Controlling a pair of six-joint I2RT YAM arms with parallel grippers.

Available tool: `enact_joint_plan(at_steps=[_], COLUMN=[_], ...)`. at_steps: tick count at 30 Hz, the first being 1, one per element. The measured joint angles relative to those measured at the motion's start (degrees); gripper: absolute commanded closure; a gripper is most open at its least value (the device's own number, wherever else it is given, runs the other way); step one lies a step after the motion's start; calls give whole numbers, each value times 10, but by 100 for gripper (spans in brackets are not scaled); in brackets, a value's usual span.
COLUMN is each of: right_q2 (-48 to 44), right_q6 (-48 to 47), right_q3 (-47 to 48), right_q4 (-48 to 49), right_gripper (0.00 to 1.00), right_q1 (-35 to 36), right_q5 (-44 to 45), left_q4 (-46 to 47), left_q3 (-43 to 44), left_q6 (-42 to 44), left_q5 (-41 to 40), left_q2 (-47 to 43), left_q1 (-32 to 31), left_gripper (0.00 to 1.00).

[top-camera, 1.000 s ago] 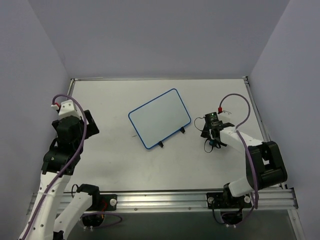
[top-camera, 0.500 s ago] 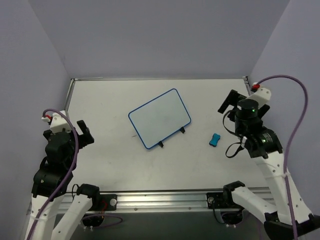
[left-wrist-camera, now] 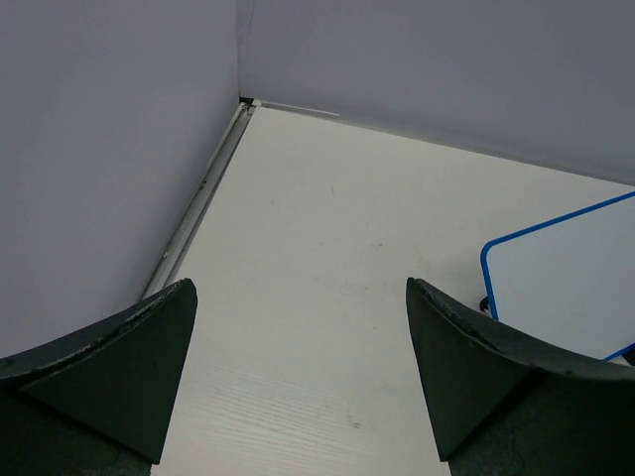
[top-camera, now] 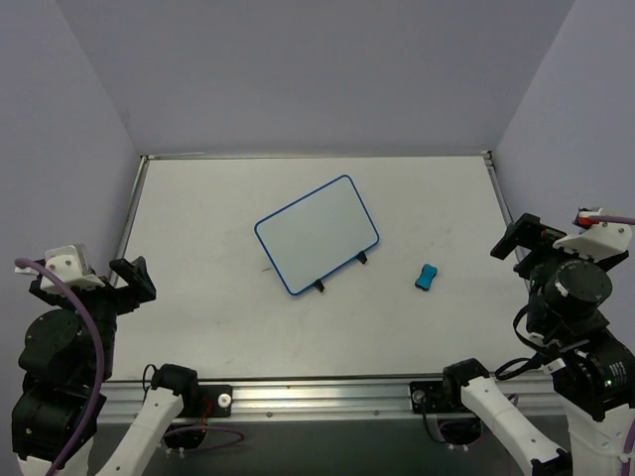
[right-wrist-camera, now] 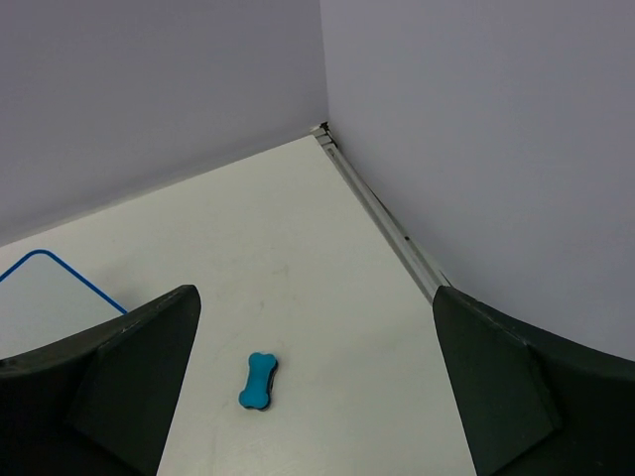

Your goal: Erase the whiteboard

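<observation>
Blue eraser (top-camera: pixel 427 278) near whiteboard (top-camera: pixel 317 235)

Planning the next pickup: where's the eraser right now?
In the top view, the eraser lies on the table, on its right half, just right of the whiteboard and not touching it.

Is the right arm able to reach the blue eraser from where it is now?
Probably yes. The eraser lies alone on the table, apart from the whiteboard, and nothing stands between it and the open right claw.
</observation>
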Motion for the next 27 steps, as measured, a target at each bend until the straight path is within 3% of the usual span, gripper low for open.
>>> enact_joint_plan(at_steps=[8,27], right_q2=[-40,-34], right_q6=[-10,-3], right_q3=[-30,-92], right_q4=[-13,14], right_gripper=[0,0], right_q1=[0,0], right_q5=[0,-23], left_q4=[-5,6], left_q3=[-26,-68], left_q6=[12,12], left_q5=[12,61], left_q2=[-13,-17], left_q1=[-3,-3], left_gripper=[6,6])
